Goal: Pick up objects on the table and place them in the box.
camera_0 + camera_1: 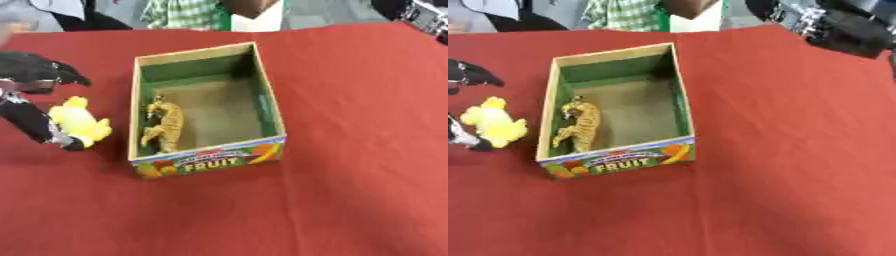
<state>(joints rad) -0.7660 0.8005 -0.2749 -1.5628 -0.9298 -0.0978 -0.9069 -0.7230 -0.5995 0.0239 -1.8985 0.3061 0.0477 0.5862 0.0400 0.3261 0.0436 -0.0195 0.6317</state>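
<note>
One box (207, 107) sits on the red surface (350, 150), one tiger (164, 127) inside. The left robot hand (35, 95) is open near one yellow toy (80, 122) beside it. The right robot hand's (833, 22) fingers: cannot tell.

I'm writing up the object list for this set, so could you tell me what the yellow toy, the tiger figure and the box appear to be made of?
The yellow toy looks like soft plush: fuzzy, matte, rounded outline. The tiger figure seems hard moulded plastic, judging by its rigid legs, though that is uncertain. The box looks like printed cardboard: thin, straight walls with a colourful FRUIT label.
</note>
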